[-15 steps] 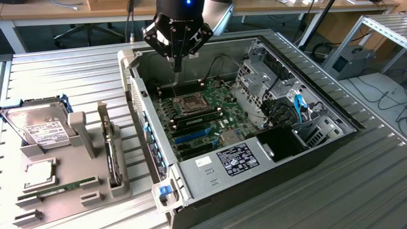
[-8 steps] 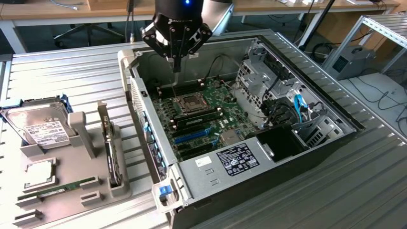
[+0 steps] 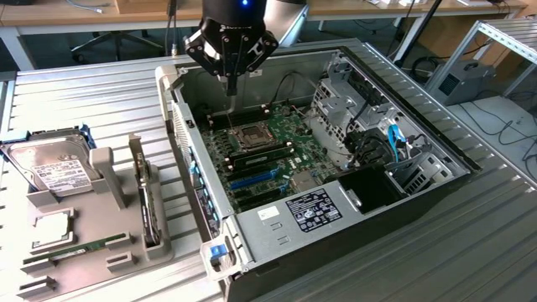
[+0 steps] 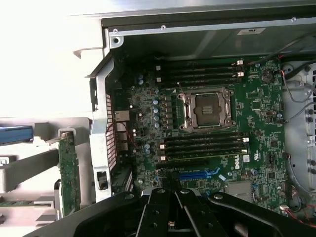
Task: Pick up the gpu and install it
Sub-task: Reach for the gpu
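Note:
The gpu point(image 3: 149, 202) is a thin dark card standing on edge in a grey holder point(image 3: 100, 251) on the exterior view's left, outside the case. In the wrist view its green board edge point(image 4: 69, 173) shows beside the case wall. My gripper point(image 3: 231, 85) hangs over the open computer case point(image 3: 386, 207), above the far end of the motherboard point(image 3: 281, 135). Its fingers are shut together with nothing between them. The wrist view shows the fingers point(image 4: 170, 210) above the board near the blue slot point(image 4: 200, 174).
The grey holder also carries a silver hard drive point(image 3: 52, 167), a square chip point(image 3: 52, 228) and a slim green memory stick point(image 3: 75, 250). Inside the case are an empty processor socket point(image 4: 206, 109), memory slots, drive cages point(image 3: 344, 113) and loose cables point(image 3: 394, 141).

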Controlling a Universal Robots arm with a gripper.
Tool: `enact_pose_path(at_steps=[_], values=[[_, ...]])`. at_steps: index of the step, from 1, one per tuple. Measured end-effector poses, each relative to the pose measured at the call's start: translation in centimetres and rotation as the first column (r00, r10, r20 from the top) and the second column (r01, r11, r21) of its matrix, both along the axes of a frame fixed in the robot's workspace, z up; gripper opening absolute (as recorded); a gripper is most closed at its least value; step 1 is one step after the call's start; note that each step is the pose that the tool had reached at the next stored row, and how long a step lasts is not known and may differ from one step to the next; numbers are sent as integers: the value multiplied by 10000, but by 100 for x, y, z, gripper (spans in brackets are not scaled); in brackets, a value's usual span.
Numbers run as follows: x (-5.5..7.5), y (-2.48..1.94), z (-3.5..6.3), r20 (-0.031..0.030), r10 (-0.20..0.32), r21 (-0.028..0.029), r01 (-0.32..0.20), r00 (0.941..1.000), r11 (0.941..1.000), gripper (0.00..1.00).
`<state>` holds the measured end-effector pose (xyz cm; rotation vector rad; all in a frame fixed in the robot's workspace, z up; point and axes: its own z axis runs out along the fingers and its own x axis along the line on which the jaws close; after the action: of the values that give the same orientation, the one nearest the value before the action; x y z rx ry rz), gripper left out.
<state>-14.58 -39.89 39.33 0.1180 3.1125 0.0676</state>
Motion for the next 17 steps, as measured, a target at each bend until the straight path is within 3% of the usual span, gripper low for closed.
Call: enact_pose_path(at_steps=[17], values=[[-38, 0, 0, 0, 0, 0, 0, 10000, 10000, 11]])
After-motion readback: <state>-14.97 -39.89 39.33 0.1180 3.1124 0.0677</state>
